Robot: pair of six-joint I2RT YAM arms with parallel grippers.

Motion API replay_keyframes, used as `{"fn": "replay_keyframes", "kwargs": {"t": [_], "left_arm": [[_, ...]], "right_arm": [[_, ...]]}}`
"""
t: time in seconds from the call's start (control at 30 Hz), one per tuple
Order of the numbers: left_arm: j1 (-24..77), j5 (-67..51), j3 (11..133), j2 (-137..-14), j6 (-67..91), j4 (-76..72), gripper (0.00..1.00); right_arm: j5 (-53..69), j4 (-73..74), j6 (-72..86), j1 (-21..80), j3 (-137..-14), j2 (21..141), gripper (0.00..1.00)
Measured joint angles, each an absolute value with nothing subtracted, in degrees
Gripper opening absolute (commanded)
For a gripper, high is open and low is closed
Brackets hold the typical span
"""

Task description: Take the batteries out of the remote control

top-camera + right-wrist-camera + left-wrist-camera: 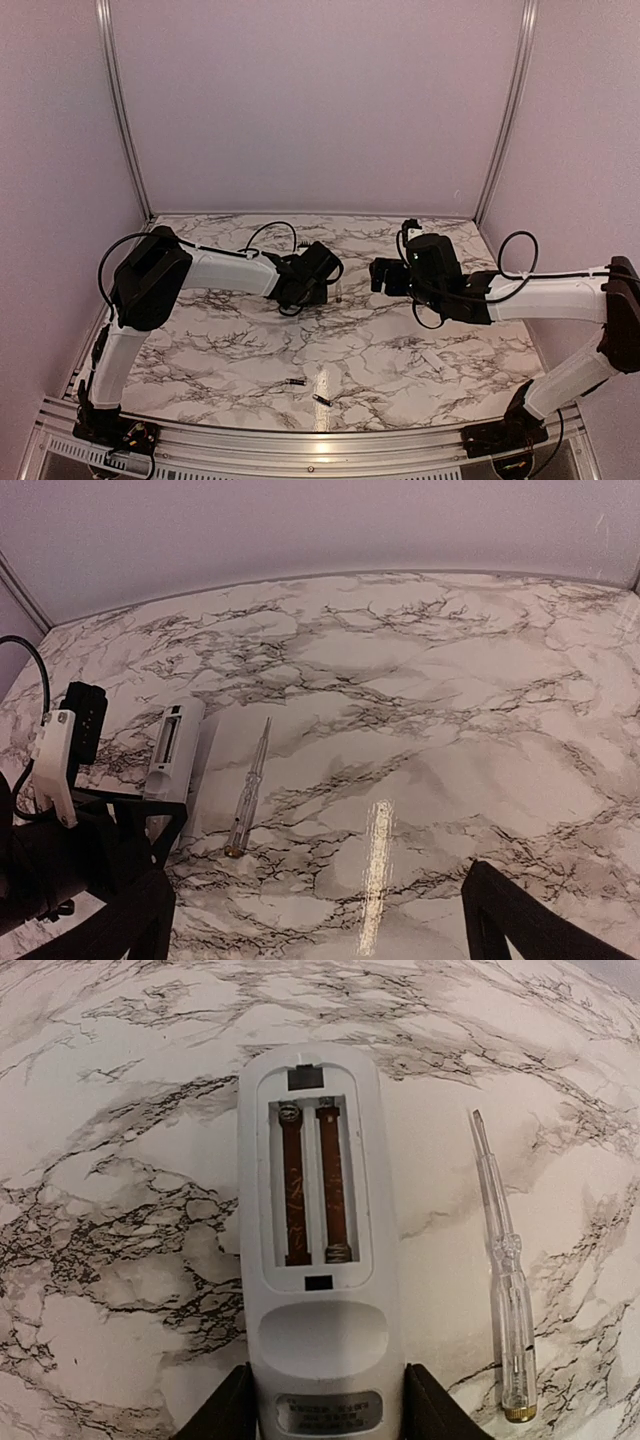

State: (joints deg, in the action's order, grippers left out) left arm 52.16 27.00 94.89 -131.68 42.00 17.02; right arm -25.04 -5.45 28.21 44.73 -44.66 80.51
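The unloading looks all but done. In the left wrist view the remote control (320,1345) lies back-up with its battery bay (312,1185) uncovered, and both channels are bare down to the contact springs. The two batteries (296,381) lie loose on the marble surface (220,350) close to its near edge, about mid-width and near each other, well apart from both arms.

The left claw (325,1412) is closed on the remote's lower end, a dark finger (222,1412) pressed against each long side. It pins the remote around the middle of the surface, a little toward the far edge. A clear-handled tester screwdriver (502,1280) lies just beside the remote, roughly parallel and not touching it.

The right claw (318,905) is spread wide and holds nothing. It hangs above the surface, with the remote and screwdriver ahead of it and off to one side.

As I judge it, what remains is for the left claw to let go without dragging the remote, then lift away.
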Motion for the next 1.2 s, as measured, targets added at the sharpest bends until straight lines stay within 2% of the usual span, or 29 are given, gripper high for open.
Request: {"fn": "replay_keyframes", "kwargs": {"t": [0.17,0.53,0.67,0.87,1.03,1.2], "left_arm": [[52.16,26.89,94.91,-131.68,41.32,17.50,0.79],[52.16,26.52,93.82,-128.95,37.01,16.95,0.90],[52.16,27.55,87.13,-119.13,33.87,14.98,0.99],[52.12,34.33,74.54,-97.27,28.32,9.30,0.99],[50.48,42.70,66.08,-84.97,23.33,5.45,0.99],[43.88,51.44,52.16,-74.74,19.77,1.21,0.99]], "right_arm": [[-24.67,-5.54,27.99,44.73,-43.97,79.88,0.98],[-24.60,-5.43,26.33,44.73,-43.99,78.61,0.98],[-24.73,-4.97,24.71,44.73,-44.27,77.58,0.98],[-26.94,-5.41,22.11,44.73,-44.34,74.50,0.99],[-29.69,-5.67,21.34,44.73,-44.53,74.28,0.98],[-34.04,-6.33,19.99,44.71,-44.53,74.06,0.99]]}}
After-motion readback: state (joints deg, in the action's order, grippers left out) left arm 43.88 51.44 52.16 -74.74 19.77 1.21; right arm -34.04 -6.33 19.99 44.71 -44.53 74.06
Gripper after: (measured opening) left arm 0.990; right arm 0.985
